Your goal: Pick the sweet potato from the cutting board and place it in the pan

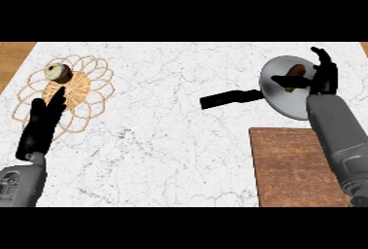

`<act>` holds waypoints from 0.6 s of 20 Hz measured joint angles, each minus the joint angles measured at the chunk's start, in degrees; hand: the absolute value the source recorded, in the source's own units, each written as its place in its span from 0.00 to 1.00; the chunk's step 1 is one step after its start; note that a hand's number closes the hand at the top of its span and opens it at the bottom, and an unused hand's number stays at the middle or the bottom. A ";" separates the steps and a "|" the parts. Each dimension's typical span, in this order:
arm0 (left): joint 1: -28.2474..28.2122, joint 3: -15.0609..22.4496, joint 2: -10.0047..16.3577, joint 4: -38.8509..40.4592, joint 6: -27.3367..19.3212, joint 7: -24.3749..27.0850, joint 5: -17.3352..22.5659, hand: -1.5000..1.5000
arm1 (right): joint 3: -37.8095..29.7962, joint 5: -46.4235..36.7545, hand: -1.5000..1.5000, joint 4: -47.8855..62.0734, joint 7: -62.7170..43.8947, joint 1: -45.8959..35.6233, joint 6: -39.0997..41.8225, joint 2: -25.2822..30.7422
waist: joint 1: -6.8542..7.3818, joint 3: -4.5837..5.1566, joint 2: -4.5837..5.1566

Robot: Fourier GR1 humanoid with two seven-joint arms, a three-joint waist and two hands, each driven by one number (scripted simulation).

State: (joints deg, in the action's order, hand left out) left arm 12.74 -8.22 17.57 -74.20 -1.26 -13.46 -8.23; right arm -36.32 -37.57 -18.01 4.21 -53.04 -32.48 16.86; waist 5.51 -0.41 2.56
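Head view, upper right: with fingers spread off the potato [296, 71] in the pan [279, 98], the right hand [324, 80] should be raised straight.

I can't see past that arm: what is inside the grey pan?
A brown sweet potato shows inside the pan, beside the right hand. The hand covers the pan's right side; whether the potato rests down is hidden.

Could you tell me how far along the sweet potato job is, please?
Done: the cutting board holds no sweet potato, so the pick-up is over. In hand: the sweet potato is over the pan, against the right hand; whether it is released I cannot tell. Left: letting go, if needed, and pulling the hand away. The left hand rests at the view's left.
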 measured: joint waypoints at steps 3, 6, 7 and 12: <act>-0.15 0.32 -0.33 -0.37 -0.03 -0.21 -0.11 0.50 | -2.33 2.40 0.00 -0.54 3.99 -0.29 -1.96 0.23 | 0.03 -0.02 -0.05; -0.74 0.33 -0.36 -0.86 0.18 -0.42 0.02 0.50 | -4.63 4.65 0.00 -0.81 7.34 -0.44 -4.93 -0.06 | -0.02 0.00 -0.20; -0.77 0.28 -0.35 -0.86 0.13 -0.42 0.00 0.50 | -5.29 5.37 0.00 -0.89 8.38 -0.69 -5.61 0.00 | -0.24 0.02 -0.29; -2.25 -0.49 -0.03 -0.68 -0.03 0.00 0.04 0.50 | -8.47 8.79 0.00 -0.60 11.43 -0.74 -7.81 1.81 | -1.67 0.16 -0.99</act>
State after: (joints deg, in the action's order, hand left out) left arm 10.48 -8.71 17.54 -74.87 -1.30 -13.46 -8.19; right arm -44.79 -28.78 -18.61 15.64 -53.77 -40.28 18.67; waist 3.84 -0.24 1.57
